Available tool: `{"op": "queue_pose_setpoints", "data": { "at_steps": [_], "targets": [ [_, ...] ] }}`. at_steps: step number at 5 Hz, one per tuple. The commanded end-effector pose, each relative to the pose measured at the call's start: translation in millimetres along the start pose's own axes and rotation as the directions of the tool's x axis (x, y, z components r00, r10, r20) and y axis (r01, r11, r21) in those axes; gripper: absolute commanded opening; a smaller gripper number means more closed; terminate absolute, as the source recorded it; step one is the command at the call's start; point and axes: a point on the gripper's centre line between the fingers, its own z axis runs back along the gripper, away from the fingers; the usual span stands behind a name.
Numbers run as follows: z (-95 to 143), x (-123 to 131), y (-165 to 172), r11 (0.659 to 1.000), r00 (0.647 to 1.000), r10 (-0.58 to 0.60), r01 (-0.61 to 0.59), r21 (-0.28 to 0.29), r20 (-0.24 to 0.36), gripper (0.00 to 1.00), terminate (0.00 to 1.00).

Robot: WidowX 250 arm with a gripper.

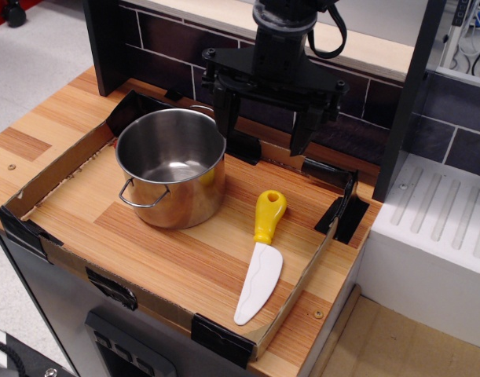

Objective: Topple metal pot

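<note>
The metal pot (171, 166) stands upright on the wooden board, left of centre. It is shiny steel with a wire loop handle at its front and a reflective inside. My black gripper (265, 126) hangs above the back of the board, just right of the pot's rim. Its two fingers are spread wide apart with nothing between them. The left finger (225, 116) is close to the pot's far right rim; I cannot tell whether it touches.
A knife (261, 256) with a yellow handle and white blade lies on the board right of the pot. A low cardboard rim (63, 161) with black corner clips rings the board. A dark tiled wall stands behind. A white drainer (440, 224) sits at the right.
</note>
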Motion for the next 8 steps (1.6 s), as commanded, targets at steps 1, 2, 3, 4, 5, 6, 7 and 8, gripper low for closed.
{"op": "queue_pose_setpoints", "data": {
  "at_steps": [1, 2, 3, 4, 5, 6, 7, 8],
  "targets": [
    [0, 0, 0, 1.000, 1.000, 0.000, 0.000, 0.000, 0.000, 1.00, 0.00],
    [19, 2, 8, 0.998, 1.000, -0.017, 0.017, -0.052, 0.016, 1.00, 0.00],
    [29, 6, 24, 0.996, 0.999, -0.022, 0.026, -0.084, 0.048, 1.00, 0.00],
    [34, 15, 56, 0.991, 0.996, -0.075, 0.080, -0.110, 0.046, 1.00, 0.00],
    [26, 26, 86, 0.984, 0.990, -0.139, 0.139, -0.113, 0.012, 1.00, 0.00],
    [20, 36, 108, 0.985, 0.987, -0.151, 0.155, -0.080, 0.047, 1.00, 0.00],
    [13, 45, 124, 0.982, 0.984, -0.174, 0.177, -0.061, 0.050, 1.00, 0.00],
    [-1, 50, 125, 0.980, 0.980, -0.193, 0.195, -0.048, 0.057, 1.00, 0.00]
  ]
}}
